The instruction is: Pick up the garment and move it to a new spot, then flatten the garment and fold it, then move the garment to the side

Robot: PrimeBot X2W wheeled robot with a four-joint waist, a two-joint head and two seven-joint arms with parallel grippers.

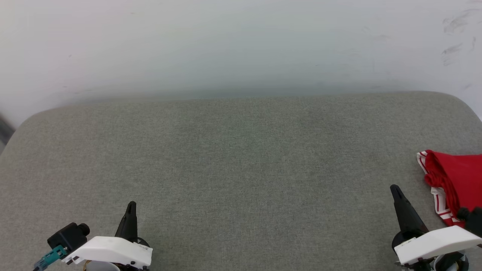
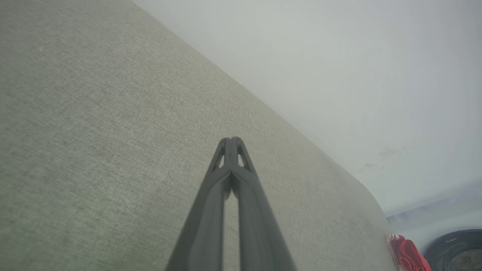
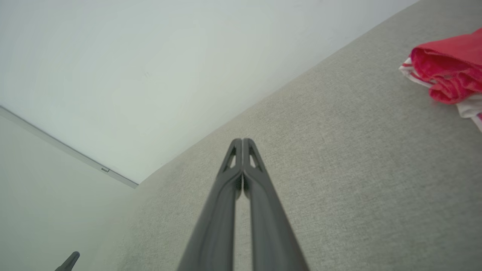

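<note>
Left gripper (image 1: 131,206) and right gripper (image 1: 394,189) hovering, jaws clenched on nothing.
Garment (image 1: 457,177) is lying bunched at the worktop's (image 1: 241,158) right edge.

grey pad (image 1: 241,169): one; garment (image 1: 459,177): one (at the grey pad's right edge); grippers: two, left gripper (image 1: 131,205) and right gripper (image 1: 394,188), by its near edge

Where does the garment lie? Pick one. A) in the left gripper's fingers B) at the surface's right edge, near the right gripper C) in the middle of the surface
B: the garment lies bunched at the right edge of the grey surface, just right of the shut, empty right gripper.
</note>
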